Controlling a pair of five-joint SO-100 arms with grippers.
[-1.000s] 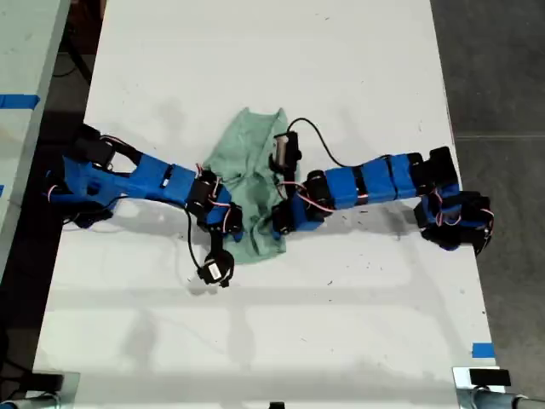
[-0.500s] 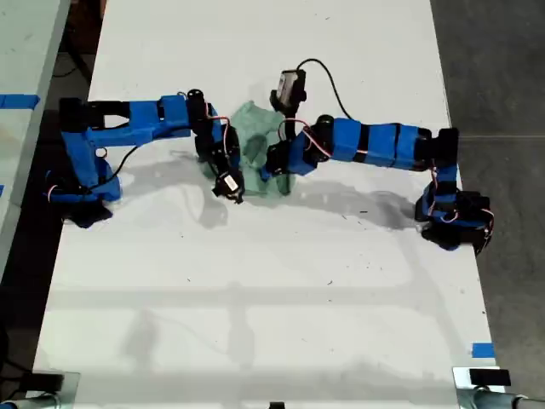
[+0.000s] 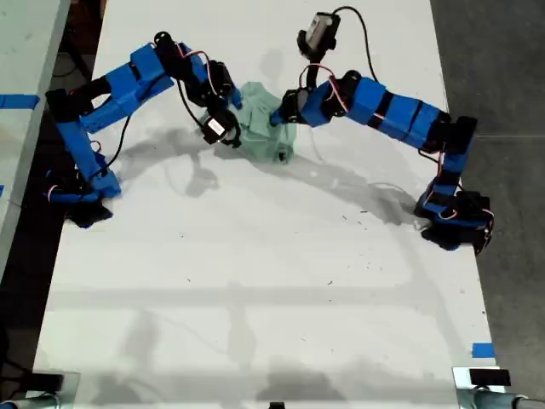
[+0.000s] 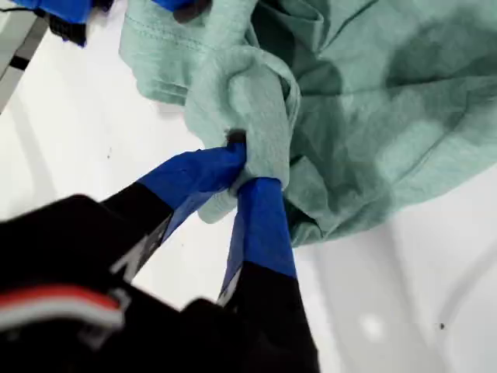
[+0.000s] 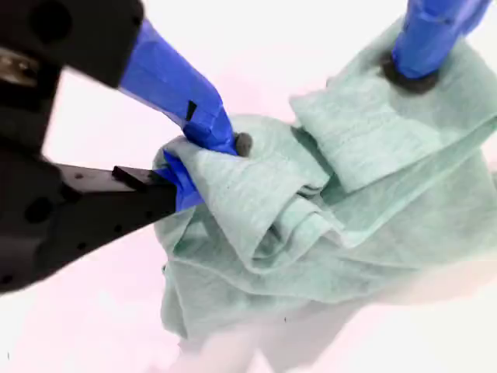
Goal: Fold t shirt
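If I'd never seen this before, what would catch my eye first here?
Probably the two blue arms meeting near the far end of the white table in the exterior view, both pinching one bunched-up mint-green t shirt. My first gripper and my second gripper are each clamped on a fold of it.

White counter (image 3: 255, 281) lies bare across the near half of the exterior view, open for passage. At the far end, both arms converge on the bunched t shirt (image 3: 266, 128), crowding it from either side. A camera cable (image 3: 362, 25) loops above it there.
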